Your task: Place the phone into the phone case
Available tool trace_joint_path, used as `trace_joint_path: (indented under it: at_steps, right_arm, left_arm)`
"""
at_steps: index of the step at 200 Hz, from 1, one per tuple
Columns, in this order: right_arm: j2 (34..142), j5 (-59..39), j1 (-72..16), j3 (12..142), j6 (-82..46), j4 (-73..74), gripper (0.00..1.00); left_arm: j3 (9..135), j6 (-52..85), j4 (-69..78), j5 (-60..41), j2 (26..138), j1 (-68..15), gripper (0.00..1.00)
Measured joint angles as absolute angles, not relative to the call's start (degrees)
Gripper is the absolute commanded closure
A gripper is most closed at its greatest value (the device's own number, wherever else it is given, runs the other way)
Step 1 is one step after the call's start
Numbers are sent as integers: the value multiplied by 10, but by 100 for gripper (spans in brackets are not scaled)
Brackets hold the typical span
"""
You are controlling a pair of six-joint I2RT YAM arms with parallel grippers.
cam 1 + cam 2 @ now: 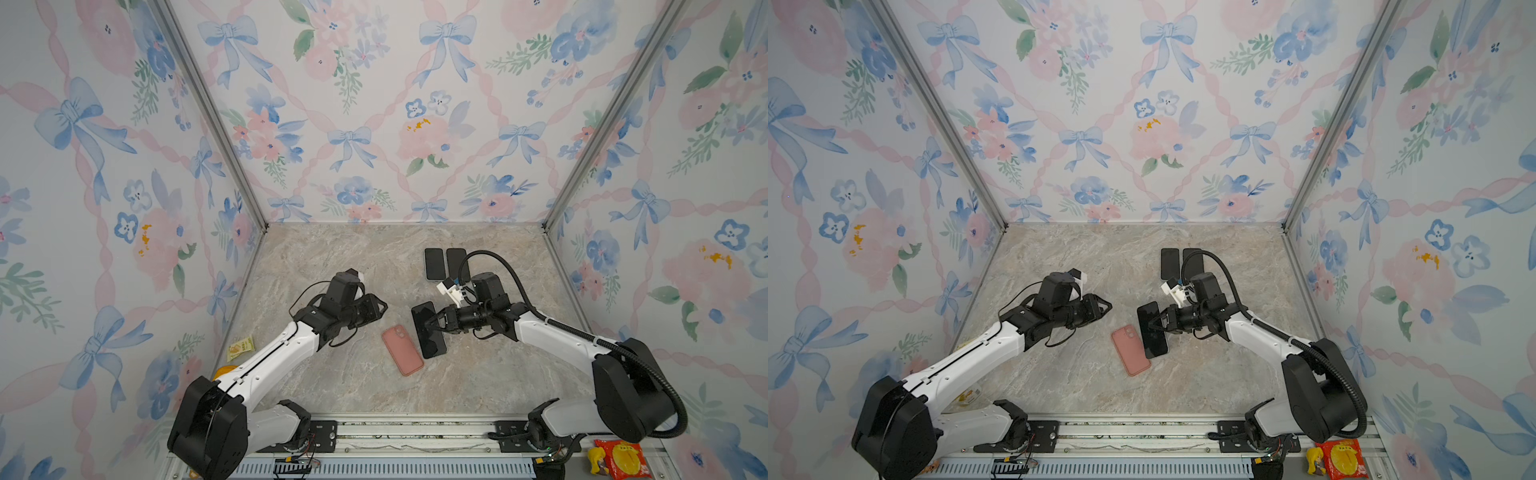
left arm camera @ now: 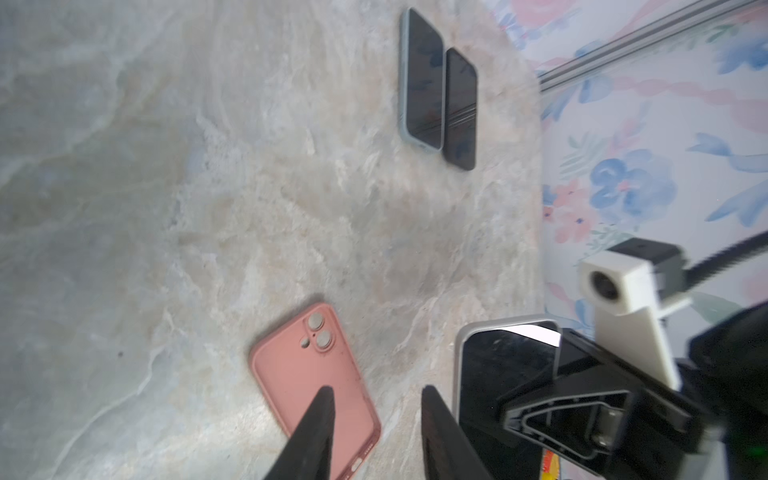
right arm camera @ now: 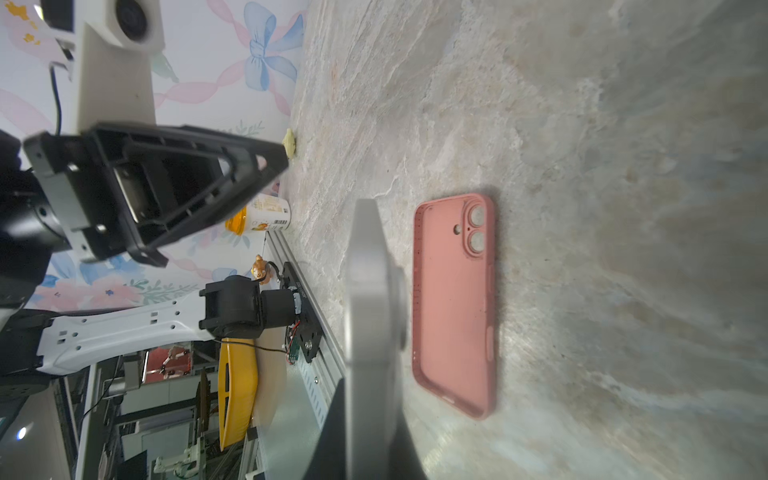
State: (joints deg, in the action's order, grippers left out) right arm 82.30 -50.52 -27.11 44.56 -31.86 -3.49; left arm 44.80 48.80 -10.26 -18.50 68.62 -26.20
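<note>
Now: phone (image 1: 433,347), dark screen up, pinched from its right long edge by the right gripper (image 1: 436,323), jaws closed tight on it. It looks lifted off the table (image 1: 332,257), roughly parallel to the pink case (image 1: 402,351) and just beside it; in both top views its left edge comes close to the case's right side only at the near end. Case lies flat, hollow side up, camera holes toward the back wall. Left gripper (image 1: 381,308) hangs near the case's far end, apart from it, jaws partway open, nothing between them. Behind the right gripper, two more phones (image 1: 434,264) lie side by side.
</note>
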Motion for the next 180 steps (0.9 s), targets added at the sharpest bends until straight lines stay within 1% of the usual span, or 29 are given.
trace_joint_path:
  at_steps: [8,22,47,75,113,140,180]
  right_arm:
    - [834,-519,-271,449,-319,-28,100]
    - [854,-542,-271,455,-321,-8,100]
    - [882,-584,-271,463,-345,51,100]
    - [911,-618,-279,486,-373,97,100]
    - [933,-640,-294,539,-345,69,100]
    - [934,-648,-294,558,-320,35,100]
    - [947,-663,-298,584,-284,-9,100]
  left_arm:
    - [444,468,-72,-224,688,-236,60]
    - [443,440,-27,-295,710,-216,58]
    - [426,419,58,-409,781,-209,55]
    - [385,416,115,-494,817,-209,55]
    - [371,436,211,-542,816,-208,58]
    - [345,466,279,-550,812,-208,63]
    - [334,496,330,-552,812,-204,62]
